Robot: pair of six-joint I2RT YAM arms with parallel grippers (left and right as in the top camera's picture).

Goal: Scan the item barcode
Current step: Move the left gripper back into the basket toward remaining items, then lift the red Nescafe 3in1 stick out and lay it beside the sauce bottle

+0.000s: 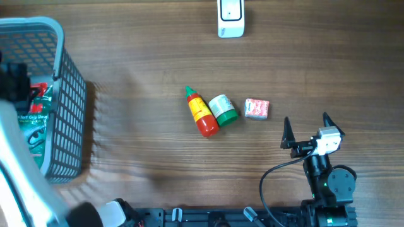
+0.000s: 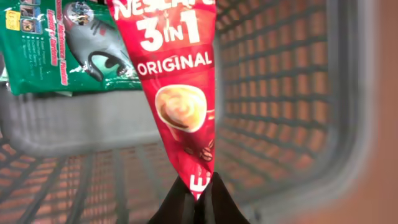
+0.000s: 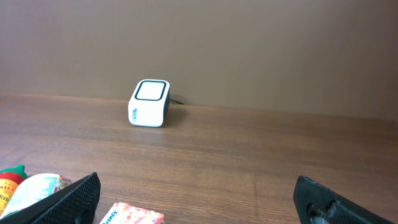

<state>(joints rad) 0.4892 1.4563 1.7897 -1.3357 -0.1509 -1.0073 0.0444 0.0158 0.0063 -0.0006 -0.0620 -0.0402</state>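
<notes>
A grey plastic mesh basket (image 1: 71, 94) stands at the left edge of the brown wooden table (image 1: 145, 57). Above it a red foil coffee sachet (image 2: 177, 81) hangs over a green plastic packet (image 2: 56, 50), its near end between the left gripper (image 2: 199, 190) jaws. Mid-table a red-and-yellow plastic sauce bottle (image 1: 201, 113) touches a green-and-white cylindrical tin (image 1: 222, 108) on its right. A small pink cardboard box (image 1: 257, 108) sits just right of that. The white box-shaped scanner (image 1: 230, 17) is well behind them. The right gripper (image 1: 307, 120) is near the box, right and nearer the front.
</notes>
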